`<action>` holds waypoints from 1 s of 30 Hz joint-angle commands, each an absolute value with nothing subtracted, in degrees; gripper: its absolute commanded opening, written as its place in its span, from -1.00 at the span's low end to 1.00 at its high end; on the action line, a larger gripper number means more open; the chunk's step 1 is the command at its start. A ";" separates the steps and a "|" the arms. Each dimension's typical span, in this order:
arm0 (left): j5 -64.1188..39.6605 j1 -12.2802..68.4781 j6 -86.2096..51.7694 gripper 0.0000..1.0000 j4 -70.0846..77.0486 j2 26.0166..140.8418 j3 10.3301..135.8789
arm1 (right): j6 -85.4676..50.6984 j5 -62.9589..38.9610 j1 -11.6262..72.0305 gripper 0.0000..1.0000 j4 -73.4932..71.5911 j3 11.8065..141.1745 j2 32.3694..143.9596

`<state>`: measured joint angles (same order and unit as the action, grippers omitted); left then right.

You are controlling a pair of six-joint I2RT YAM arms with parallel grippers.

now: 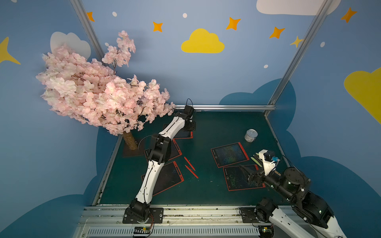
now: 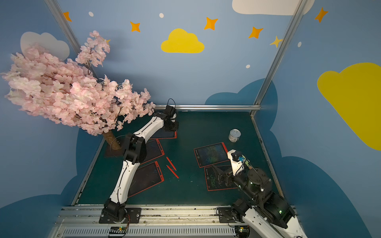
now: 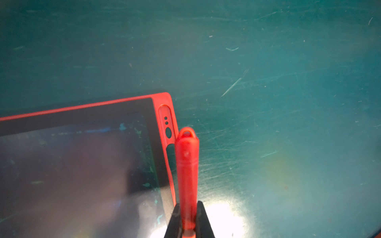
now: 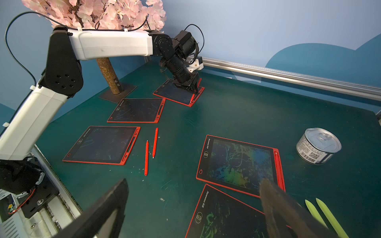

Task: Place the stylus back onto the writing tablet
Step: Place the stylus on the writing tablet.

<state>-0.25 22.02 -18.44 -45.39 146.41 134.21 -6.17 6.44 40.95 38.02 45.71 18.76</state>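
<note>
My left gripper (image 3: 188, 206) is clamped tight on the red stylus (image 3: 186, 164), whose looped cap end juts out ahead of my fingertips. Below it runs the slotted edge (image 3: 168, 123) of the writing tablet (image 3: 162, 95). The stylus appears to hang just outside that edge, over the bare table (image 3: 268, 82), rather than above the groove. If I let go here, I expect it to land on the table or tip off the frame. Pressing down off-line could push the light tablet sideways, or twist the thin stylus between my jaws, since I hold it at only one spot. My right gripper (image 4: 194, 182) hangs wide apart and empty, well away from this tablet.
</note>
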 commanded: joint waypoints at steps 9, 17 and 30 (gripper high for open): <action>-0.54 21.84 -18.72 -0.77 -45.44 148.54 135.72 | -5.91 6.74 40.30 0.96 38.06 45.18 19.20; -0.70 21.89 -18.98 -0.75 -46.05 148.83 135.58 | -5.97 6.93 40.11 0.95 37.79 45.21 19.23; -0.48 21.89 -19.07 -0.66 -46.12 148.90 135.64 | -5.76 6.77 39.76 0.96 37.62 45.11 19.23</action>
